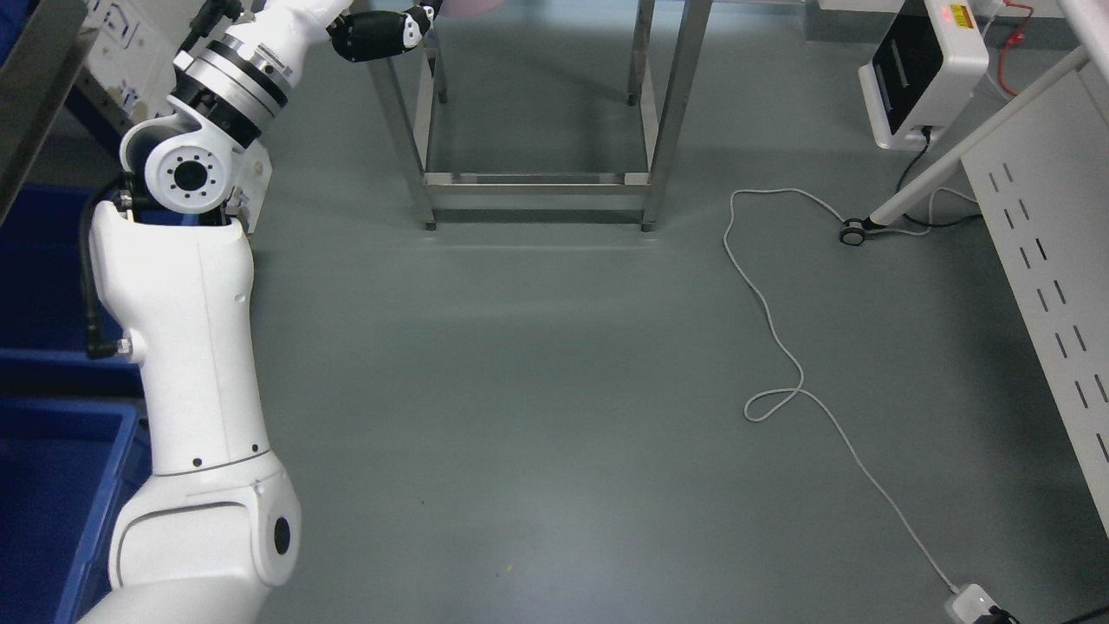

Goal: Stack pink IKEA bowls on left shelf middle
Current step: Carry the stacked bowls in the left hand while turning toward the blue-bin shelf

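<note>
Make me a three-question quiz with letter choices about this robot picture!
1. Where is the blue plastic bin?
A. lower left
B. upper right
C. centre

2. What colour is the long thin cable on the floor?
A. white
B. green
C. orange

3. How does the robot's left arm stand?
A. raised toward the top edge
B. lying flat on the floor
C. inside the bin

Answers: 1 A, the bin sits at the lower left edge. 2 A, the cable loops pale white across the grey floor. 3 A, the arm reaches up beside the steel table frame.
</note>
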Robot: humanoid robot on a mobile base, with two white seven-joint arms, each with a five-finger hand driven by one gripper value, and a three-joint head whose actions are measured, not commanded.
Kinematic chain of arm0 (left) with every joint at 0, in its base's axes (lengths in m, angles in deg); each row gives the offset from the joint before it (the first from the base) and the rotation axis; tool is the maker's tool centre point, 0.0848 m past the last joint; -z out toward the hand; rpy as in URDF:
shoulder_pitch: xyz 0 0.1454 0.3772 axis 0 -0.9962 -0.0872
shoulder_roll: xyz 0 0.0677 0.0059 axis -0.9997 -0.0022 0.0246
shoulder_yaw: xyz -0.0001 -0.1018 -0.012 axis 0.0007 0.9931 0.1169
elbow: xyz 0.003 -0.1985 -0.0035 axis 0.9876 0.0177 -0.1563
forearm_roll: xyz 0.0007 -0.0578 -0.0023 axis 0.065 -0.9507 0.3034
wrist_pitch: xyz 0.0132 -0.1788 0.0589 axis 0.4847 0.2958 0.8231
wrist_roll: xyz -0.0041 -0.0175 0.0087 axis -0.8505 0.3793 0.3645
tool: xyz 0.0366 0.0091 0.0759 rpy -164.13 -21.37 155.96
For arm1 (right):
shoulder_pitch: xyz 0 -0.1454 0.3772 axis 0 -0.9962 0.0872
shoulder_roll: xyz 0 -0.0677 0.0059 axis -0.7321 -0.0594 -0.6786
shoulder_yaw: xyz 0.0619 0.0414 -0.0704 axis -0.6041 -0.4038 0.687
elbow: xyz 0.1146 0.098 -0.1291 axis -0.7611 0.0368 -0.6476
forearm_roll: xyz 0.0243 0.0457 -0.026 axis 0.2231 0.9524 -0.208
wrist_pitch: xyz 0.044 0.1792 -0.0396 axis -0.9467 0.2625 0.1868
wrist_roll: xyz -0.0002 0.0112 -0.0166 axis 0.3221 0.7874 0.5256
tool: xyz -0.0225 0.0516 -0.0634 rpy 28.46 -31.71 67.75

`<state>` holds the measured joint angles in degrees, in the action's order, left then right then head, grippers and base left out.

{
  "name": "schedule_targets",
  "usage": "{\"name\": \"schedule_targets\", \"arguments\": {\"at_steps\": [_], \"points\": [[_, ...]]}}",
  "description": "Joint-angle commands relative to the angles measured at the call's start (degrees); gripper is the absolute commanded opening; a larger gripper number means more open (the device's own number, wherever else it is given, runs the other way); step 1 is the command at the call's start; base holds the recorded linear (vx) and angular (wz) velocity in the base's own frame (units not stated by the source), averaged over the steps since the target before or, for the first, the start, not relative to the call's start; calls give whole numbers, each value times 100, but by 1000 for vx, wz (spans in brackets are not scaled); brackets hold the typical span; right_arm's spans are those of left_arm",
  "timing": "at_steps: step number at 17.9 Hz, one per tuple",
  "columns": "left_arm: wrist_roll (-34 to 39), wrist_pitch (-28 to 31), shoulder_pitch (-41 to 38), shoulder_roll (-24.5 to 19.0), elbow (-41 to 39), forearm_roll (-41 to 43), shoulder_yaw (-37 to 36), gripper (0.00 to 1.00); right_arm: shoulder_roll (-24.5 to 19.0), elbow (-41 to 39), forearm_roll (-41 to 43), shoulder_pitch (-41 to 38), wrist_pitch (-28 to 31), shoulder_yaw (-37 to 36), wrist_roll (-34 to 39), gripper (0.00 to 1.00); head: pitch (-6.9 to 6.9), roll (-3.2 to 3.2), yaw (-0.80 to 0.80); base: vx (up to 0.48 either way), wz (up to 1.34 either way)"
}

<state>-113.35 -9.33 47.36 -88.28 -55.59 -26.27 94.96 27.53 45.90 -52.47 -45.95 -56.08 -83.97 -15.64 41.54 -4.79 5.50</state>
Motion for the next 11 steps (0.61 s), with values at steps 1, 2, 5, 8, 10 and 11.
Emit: {"name": "schedule_targets", "arguments": {"at_steps": [1, 2, 5, 8, 10, 11], "points": [[3, -67, 20, -101, -93, -3, 77, 10, 100, 0, -44, 3, 2, -53, 3, 100, 0, 0, 0, -411, 405], [3, -67, 29, -101, -111, -3, 77, 10, 100, 0, -44, 3, 2, -53, 3, 100, 0, 0, 0, -411, 405], [3, -67, 64, -101, -120, -3, 77, 10, 100, 0, -44, 3, 2, -61, 12, 100, 0, 0, 0, -353, 692], [12, -67, 73, -101, -120, -3, 77, 10, 100, 0, -44, 3, 2, -53, 3, 100, 0, 0, 0, -337, 902], [117, -67, 81, -101, -120, -3, 77, 10, 100, 0, -44, 3, 2, -53, 3, 100, 0, 0, 0, -267, 1069], [187, -67, 151, -101, -181, -3, 77, 11, 100, 0, -44, 3, 2, -61, 3, 100, 0, 0, 0, -238, 1234]]}}
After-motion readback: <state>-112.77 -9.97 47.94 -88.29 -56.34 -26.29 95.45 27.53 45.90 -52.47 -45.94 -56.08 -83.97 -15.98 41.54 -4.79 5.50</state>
